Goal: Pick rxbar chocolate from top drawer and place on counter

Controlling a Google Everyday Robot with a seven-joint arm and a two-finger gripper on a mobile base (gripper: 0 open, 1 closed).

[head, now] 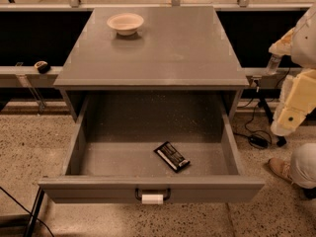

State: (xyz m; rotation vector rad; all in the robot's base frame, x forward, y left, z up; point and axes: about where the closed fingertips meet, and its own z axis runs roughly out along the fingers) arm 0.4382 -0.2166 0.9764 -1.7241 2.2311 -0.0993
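white bowl (125,22), cables (253,128), shoe (280,168)

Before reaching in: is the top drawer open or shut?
Open: the drawer is pulled out, with the bar lying flat inside. The hand is at the right, beside the counter.

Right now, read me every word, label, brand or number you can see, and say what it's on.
No text is legible.
rxbar chocolate in the top drawer: pale printed stripes, too blurred to read.
White tag on the drawer handle: nothing readable.
The counter, white bowl, and the gripper at the right edge beside the counter: no visible markings.
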